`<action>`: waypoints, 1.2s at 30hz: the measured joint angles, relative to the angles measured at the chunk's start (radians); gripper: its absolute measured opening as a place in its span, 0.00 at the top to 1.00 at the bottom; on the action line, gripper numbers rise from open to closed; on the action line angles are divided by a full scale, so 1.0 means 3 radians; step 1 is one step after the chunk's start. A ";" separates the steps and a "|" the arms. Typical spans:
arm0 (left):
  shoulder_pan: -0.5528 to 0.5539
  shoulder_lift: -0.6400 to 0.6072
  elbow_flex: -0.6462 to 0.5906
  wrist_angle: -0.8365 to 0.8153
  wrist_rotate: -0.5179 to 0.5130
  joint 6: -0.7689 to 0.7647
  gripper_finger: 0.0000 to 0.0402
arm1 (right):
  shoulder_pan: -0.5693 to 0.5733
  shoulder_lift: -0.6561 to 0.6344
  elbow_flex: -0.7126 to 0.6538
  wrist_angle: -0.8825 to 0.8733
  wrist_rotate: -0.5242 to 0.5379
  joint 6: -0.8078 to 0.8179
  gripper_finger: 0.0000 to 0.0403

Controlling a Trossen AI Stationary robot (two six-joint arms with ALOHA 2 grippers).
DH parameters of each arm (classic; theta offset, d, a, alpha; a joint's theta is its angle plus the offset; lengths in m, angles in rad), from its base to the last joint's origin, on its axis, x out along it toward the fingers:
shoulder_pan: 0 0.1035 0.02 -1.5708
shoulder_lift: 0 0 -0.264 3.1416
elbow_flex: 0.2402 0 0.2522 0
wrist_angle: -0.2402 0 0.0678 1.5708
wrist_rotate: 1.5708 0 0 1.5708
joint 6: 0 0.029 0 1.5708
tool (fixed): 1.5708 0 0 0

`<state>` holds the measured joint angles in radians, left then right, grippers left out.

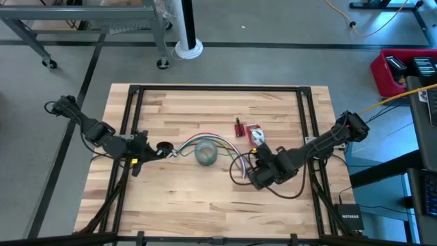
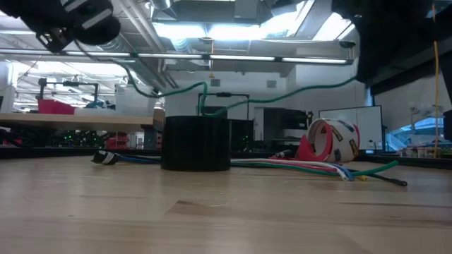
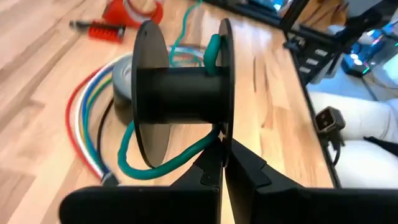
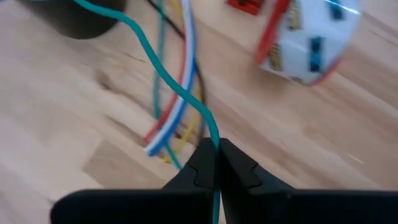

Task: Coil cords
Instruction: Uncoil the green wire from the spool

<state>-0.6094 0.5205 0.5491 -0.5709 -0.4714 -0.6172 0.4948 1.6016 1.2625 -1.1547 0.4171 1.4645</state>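
My left gripper (image 1: 151, 152) is shut on a black spool (image 3: 180, 93) at the table's left middle, raised above the table in the low view (image 2: 92, 25). A green cord (image 2: 282, 95) runs from the spool's hub (image 3: 214, 53) through the air to my right gripper (image 1: 254, 162), which is shut on it right of centre. A bunch of loose coloured cords (image 1: 232, 160) lies on the table between the grippers, and also shows in the right wrist view (image 4: 177, 99). My left gripper pinches the rim of one spool flange (image 3: 222, 127) between its two fingers, coming from the table's left. The spool is lifted clear, its axis about level. My right gripper pinches the green cord (image 4: 213, 140) between its fingertips, above the table. The cord runs on from the fingers toward the spool and sags in a slack arc (image 2: 205, 92).
A grey roll of tape (image 1: 207, 154) stands on the table between the grippers, among the loose cords. A white and red tape roll (image 1: 256, 132) and a small red thing (image 1: 239, 128) lie farther back. Black frame rails (image 1: 130, 102) run along the table's sides.
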 joint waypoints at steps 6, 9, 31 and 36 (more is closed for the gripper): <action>0.0000 -0.0004 0.0000 0.0152 -0.0282 0.0023 1.00 | 0.0121 0.0000 0.0000 -0.0235 0.0058 0.0266 0.98; 0.0000 -0.0004 0.0000 0.0649 -0.0320 0.0287 1.00 | 0.0142 -0.0001 0.0000 -0.0123 0.0149 0.0278 0.98; 0.0005 -0.0048 0.0000 0.2917 -0.1168 0.1427 1.00 | 0.0142 -0.0003 0.0000 0.0008 0.0108 0.0252 0.98; 0.0001 -0.0180 0.0000 0.2882 -0.1184 0.1646 1.00 | 0.0142 -0.0003 0.0000 -0.0003 0.0013 0.0238 0.98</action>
<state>-0.6091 0.4665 0.5491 0.2938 -0.8266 -0.1235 0.5373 1.6009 1.2625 -1.1555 0.4209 1.5360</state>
